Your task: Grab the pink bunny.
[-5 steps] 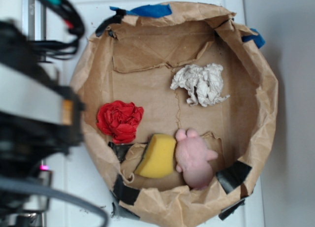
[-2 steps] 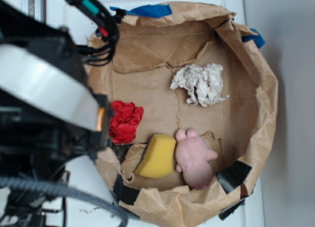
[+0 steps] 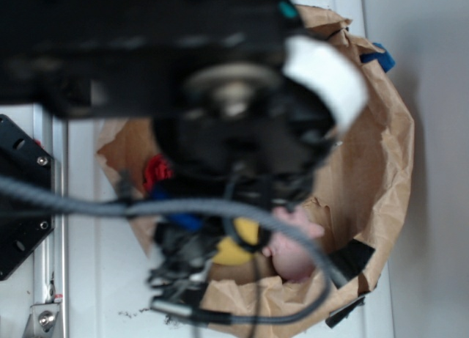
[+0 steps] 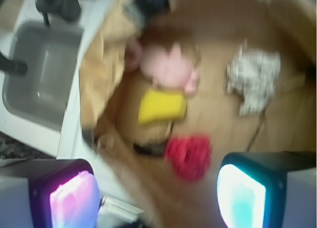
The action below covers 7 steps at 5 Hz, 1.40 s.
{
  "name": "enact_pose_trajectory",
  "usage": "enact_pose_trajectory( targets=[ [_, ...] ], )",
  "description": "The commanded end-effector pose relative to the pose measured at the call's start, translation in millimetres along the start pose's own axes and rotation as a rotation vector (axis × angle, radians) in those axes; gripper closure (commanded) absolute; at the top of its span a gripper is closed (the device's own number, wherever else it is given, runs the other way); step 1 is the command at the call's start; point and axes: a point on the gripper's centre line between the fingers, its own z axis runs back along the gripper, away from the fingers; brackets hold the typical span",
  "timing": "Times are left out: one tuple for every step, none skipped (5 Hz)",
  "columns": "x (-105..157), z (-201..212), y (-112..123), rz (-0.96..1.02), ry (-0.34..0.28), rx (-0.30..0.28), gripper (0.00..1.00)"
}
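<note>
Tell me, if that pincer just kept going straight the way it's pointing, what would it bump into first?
Probably the red cloth ball, which lies nearest between the two pads of the pincer. The pink bunny sits farther on, past the yellow sponge. The blur leaves depth unclear.

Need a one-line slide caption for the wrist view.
Blurred wrist view into brown paper bin: pale pink plush bunny touching yellow sponge, red ruffled cloth ball, white crumpled paper wad.
</note>
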Motion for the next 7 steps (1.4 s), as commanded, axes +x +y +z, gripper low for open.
enact_pose_trajectory(
  targets=[
    [63.6, -14.4, 50.0, -0.221, -0.086, 0.031, 0.0],
    [88.7, -35.7, 75.9, -0.283, -0.093, 0.039, 0.0],
    [89.4, -41.0, 78.3, -0.445, -0.137, 0.029, 0.0],
    [67.1, -26.7, 60.5, -0.654, -0.151, 0.01, 0.0],
    [53.3, -21.0, 54.4, -0.715, -0.159, 0.049, 0.0],
    [54.1, -32.4, 53.2, -0.748, -0.143, 0.066, 0.0],
    [59.0, -60.0, 46.4, -0.821, -0.171, 0.143, 0.0]
  ],
)
